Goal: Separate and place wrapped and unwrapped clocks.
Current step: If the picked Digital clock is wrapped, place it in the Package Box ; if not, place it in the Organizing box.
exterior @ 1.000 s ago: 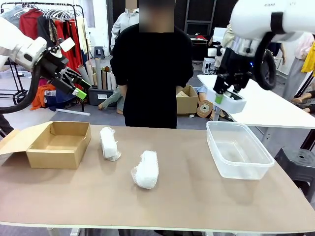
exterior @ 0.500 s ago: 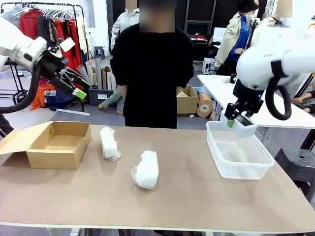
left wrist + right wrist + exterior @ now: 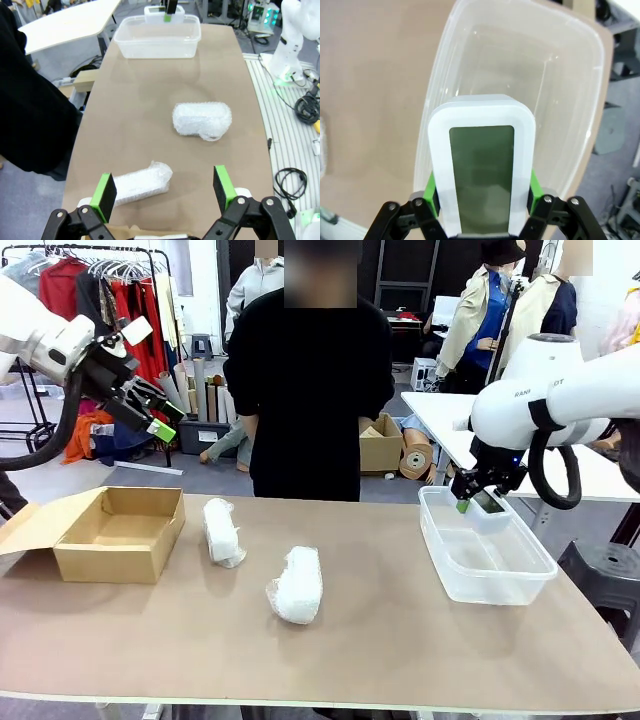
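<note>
My right gripper point(image 3: 476, 502) is shut on the unwrapped clock point(image 3: 491, 508), a small white rounded one with a grey-green screen point(image 3: 481, 165). It hangs just over the far end of the clear plastic bin point(image 3: 432, 532), whose bottom point(image 3: 520, 75) lies bare below it. Two wrapped clocks, crinkly white bundles, lie on the table: one point(image 3: 222, 530) beside the cardboard box point(image 3: 120, 532), the other point(image 3: 297, 585) nearer the middle. High above the box my left gripper point(image 3: 158, 412) stands open, holding nothing. In its own view the green pads point(image 3: 106, 190) frame both bundles point(image 3: 202, 120) point(image 3: 142, 181).
A person in black point(image 3: 310, 390) stands at the table's far edge between box and bin. The cardboard box has a flap folded out to the left point(image 3: 30, 525). A white table point(image 3: 540, 460) stands behind the bin.
My right arm has come down and slightly right with the clock, from high above the bin to just over its far end. The left arm and both bundles have stayed put.
</note>
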{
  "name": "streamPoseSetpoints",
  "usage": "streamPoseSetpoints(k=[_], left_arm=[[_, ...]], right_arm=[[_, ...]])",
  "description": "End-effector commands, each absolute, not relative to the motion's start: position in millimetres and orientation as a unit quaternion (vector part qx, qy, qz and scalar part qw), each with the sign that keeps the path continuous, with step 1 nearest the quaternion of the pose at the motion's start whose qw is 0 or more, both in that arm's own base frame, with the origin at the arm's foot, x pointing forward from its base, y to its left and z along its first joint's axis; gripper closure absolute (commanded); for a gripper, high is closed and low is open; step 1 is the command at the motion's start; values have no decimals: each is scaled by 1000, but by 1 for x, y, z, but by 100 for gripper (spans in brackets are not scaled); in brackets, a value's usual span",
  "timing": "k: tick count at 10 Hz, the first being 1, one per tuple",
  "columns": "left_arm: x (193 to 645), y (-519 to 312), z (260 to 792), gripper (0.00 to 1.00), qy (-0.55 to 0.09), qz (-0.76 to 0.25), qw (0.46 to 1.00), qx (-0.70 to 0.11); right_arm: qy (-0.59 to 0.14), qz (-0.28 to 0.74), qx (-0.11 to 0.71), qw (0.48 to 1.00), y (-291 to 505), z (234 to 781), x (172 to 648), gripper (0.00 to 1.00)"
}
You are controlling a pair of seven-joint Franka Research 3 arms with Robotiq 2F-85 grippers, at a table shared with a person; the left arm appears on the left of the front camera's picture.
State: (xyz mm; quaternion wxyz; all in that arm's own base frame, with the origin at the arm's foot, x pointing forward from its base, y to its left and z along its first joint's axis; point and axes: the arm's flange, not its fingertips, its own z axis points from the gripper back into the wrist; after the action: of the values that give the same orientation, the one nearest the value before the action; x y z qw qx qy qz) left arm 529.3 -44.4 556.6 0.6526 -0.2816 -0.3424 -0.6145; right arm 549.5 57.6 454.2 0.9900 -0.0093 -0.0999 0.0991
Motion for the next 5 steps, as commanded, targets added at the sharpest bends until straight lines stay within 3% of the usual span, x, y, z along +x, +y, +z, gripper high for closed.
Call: streamPoseSetpoints(k=[1, 5], left_arm=[[529, -44, 559, 0, -344, -615, 652, -280], [529, -44, 559, 0, -344, -615, 652, -280]], right_arm=[[-110, 107, -15, 988, 58, 450, 549, 100], [-110, 107, -15, 988, 58, 450, 549, 100]])
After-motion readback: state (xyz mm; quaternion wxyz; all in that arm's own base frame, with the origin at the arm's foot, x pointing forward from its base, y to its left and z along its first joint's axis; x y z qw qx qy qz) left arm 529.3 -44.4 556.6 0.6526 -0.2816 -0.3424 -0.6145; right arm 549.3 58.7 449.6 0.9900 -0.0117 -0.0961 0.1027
